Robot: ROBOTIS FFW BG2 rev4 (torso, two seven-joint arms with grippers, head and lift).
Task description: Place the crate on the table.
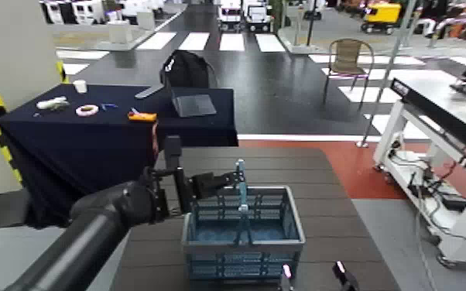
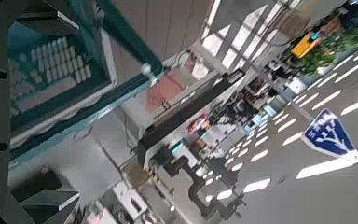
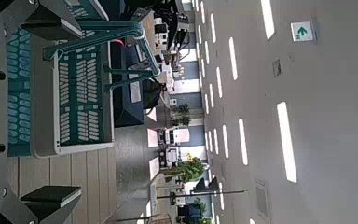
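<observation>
The blue-grey lattice crate (image 1: 205, 251) stands on the dark brown slatted table (image 1: 337, 209), near its front edge, with its thin teal handle (image 1: 241, 193) upright. My left gripper (image 1: 224, 183) reaches in from the left and is level with the handle's top, right beside it. Its jaws stand wide apart in the left wrist view (image 2: 42, 107), with the crate (image 2: 47, 70) below them. My right gripper (image 1: 311, 275) is open and empty, low at the table's front right, just beside the crate. In the right wrist view (image 3: 61, 110) it looks at the crate (image 3: 75, 93) and handle (image 3: 121, 37).
A navy-draped table (image 1: 89, 147) with a laptop (image 1: 192, 103), tape rolls and small tools stands behind on the left. A white-framed workbench (image 1: 437, 116) stands on the right. A chair (image 1: 348, 58) is farther back. Bare table top lies right of and behind the crate.
</observation>
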